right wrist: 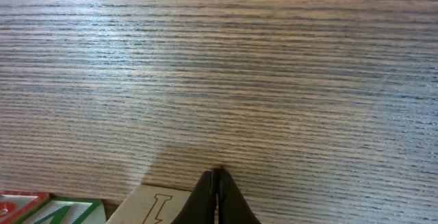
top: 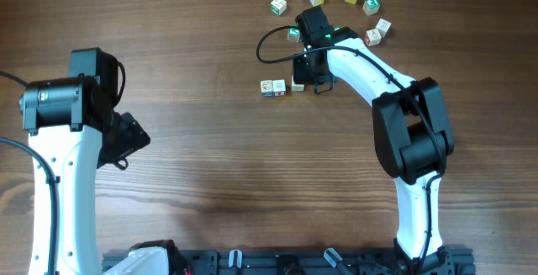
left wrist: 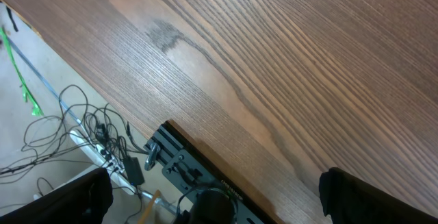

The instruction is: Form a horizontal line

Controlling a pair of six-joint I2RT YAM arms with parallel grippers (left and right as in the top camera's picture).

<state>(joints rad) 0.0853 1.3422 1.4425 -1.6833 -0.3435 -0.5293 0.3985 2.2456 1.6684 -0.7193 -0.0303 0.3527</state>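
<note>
The short row of small whitish letter cubes (top: 279, 87) is lying left-to-right on the brown wooden table (top: 193, 98), its red and green letters too cropped to read, while the right gripper (right wrist: 217, 195) is pinching empty beside its right-end cube and the left gripper (left wrist: 219, 200) is gaping wide.

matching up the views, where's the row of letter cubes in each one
Overhead: the row of letter cubes lies upper centre, its right end at the right gripper.
Left wrist: not in it.
Right wrist: along the bottom-left edge, cut off by the frame.
Shared landmark: the right gripper, shut beside the row's end cube.
</note>
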